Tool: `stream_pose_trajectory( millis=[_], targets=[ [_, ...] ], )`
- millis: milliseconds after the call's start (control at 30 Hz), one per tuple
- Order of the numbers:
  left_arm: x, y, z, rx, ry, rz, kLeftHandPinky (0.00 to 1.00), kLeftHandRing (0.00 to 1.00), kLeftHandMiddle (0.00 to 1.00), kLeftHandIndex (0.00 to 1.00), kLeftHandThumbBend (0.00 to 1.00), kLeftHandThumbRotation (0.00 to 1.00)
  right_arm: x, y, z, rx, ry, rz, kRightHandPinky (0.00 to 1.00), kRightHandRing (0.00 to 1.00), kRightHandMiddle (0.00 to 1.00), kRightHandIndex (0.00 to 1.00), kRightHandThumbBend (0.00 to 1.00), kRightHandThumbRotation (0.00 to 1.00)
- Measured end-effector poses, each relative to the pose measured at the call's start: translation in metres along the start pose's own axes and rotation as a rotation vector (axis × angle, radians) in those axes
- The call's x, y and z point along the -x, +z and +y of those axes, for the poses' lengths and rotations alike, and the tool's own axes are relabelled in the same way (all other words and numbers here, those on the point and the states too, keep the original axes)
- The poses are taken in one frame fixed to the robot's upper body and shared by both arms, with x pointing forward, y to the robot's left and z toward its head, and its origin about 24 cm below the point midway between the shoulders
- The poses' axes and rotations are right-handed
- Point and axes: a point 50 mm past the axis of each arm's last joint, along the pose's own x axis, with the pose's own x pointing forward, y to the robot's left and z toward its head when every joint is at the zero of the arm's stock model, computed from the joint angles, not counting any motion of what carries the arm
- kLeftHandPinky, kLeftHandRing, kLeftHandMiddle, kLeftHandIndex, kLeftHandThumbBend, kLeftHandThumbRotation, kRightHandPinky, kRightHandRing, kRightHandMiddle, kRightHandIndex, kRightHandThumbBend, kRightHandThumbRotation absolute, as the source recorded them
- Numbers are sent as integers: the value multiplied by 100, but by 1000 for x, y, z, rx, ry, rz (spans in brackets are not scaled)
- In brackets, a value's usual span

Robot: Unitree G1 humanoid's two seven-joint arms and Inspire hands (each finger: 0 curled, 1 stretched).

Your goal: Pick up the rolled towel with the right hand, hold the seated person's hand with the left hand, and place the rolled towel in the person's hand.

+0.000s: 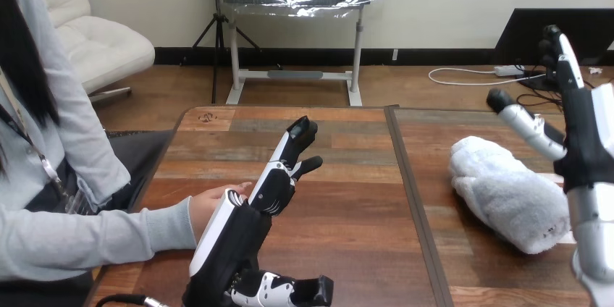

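Fingers [297, 140] on my left hand [239, 238] reach forward almost straight, only slightly bent, with the thumb sticking out to the side. They close on nothing. The hand is black with a glossy white shell along its back, and its jointed fingers are banded black and white. The person's hand [216, 202] lies just beside it on the view's left, coming out of a pale grey sleeve and resting low over the bench [347, 205]. My hand covers part of it. I cannot tell whether the two touch, and none of my fingers wrap round it.

My right hand [586, 140] is raised at the view's right edge. Its fingers [563, 53] point forward and slightly up, and the thumb, silver with a black tip, angles away towards the middle of the bench. That hand is spread wide and holds nothing.

The rolled towel [507, 195] lies on the right part of the bench, below and to the left of my right hand and apart from it. It is white and fluffy with a looped terry surface, rolled into a thick, soft cylinder that lies on a slant, one rounded end towards the far side and the other towards me.

The bench top is smooth wood in reddish-brown planks, with a dark seam running front to back between the towel and my left hand.
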Motion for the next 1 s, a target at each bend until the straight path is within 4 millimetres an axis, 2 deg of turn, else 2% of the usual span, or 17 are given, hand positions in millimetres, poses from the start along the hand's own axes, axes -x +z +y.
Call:
stream_pose_trajectory(
  millis=[367,667,1000],
  targets=[
    [1,0,-2,14,-14,5,92,100,100,100,100,61,-20,-1,-5,79,46,83,86,95,96,97,100,85],
    [2,0,-2,16,-12,6,92,100,100,100,100,62,-33,-3,-7,128,83,141,83,92,93,95,100,77],
    [2,1,-2,10,-15,4,92,99,100,100,100,63,-44,-6,-6,164,118,226,75,87,91,92,100,71]
  ],
)
